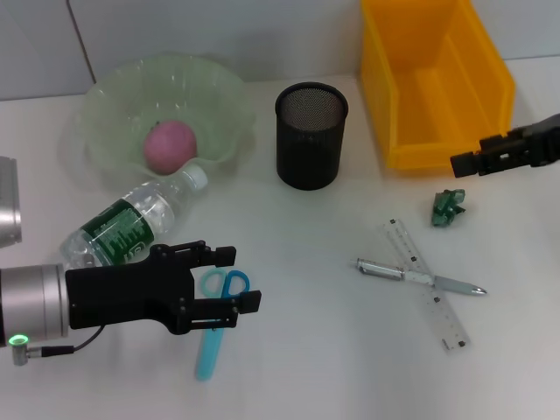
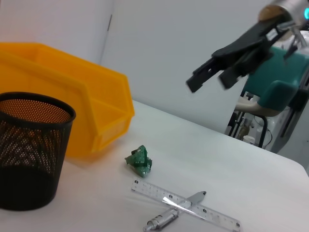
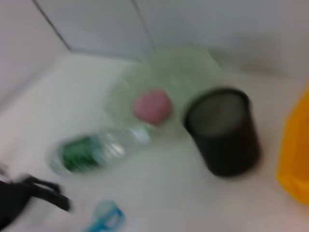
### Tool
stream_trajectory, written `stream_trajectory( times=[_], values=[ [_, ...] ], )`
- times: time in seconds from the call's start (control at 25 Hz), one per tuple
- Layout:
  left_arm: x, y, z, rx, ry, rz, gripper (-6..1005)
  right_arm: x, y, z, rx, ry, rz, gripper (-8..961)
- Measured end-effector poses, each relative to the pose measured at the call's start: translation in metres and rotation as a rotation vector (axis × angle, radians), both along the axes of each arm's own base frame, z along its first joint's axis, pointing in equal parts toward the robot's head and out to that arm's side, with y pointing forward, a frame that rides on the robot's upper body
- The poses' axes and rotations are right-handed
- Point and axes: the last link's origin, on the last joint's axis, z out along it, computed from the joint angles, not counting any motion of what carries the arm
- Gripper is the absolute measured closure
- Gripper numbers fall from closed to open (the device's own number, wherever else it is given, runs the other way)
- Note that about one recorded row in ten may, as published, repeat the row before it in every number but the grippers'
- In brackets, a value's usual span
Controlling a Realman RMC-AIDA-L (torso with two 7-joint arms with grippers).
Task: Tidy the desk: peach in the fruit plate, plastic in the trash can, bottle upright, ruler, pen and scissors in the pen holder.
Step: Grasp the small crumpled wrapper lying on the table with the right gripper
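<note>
Two grippers hang above a half-tidied desk, and the closest pairing is on the robot's left: the left gripper (image 1: 236, 278), fingers spread with nothing between them, is poised directly over the blue scissors (image 1: 214, 325), whose ring handles lie just under and between the fingertips while the sheathed blades run back toward the robot, so the long axis runs away from the robot, crossways to the fingers pointing to the right. Just beyond the same hand lies the water bottle (image 1: 131, 223), on its side with its cap toward the green fruit plate (image 1: 223, 92), where the peach (image 1: 170, 146) already rests. On the other side, the right gripper (image 1: 477, 159) hovers in front of the yellow trash bin (image 1: 490, 79), jaws seemingly parted and empty, with the crumpled green plastic (image 1: 450, 207) on the table just below and short of it, and the pen (image 1: 418, 277) lying crossed under the clear ruler (image 1: 427, 283) nearer the robot. Between them stands the black mesh pen holder (image 1: 311, 136), upright and apparently empty. Part of the scissors is masked by the left gripper, the right arm is cut off at the frame edge, and the right wrist view is too smeared to settle fine detail.
</note>
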Motion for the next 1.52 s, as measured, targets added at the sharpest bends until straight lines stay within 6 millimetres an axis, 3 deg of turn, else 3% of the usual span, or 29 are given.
stream_trajectory(
  times=[0.32, 0.56, 0.96, 1.52],
  values=[
    [0.0, 0.0, 0.0, 0.001, 0.002, 0.0, 208, -0.015, 0.037, -0.019, -0.082, -0.311, -0.222, 183],
    [0.0, 0.0, 0.001, 0.009, 0.002, -0.009, 209, -0.013, 0.05, -0.053, -0.08, -0.494, -0.285, 184],
    [-0.002, -0.002, 0.0, 0.008, 0.005, -0.013, 212, 0.0, 0.06, -0.081, -0.055, -0.528, -0.312, 187],
    [-0.002, -0.004, 0.0, 0.003, 0.001, -0.014, 215, 0.011, 0.07, -0.094, -0.015, -0.52, -0.311, 190]
  ],
)
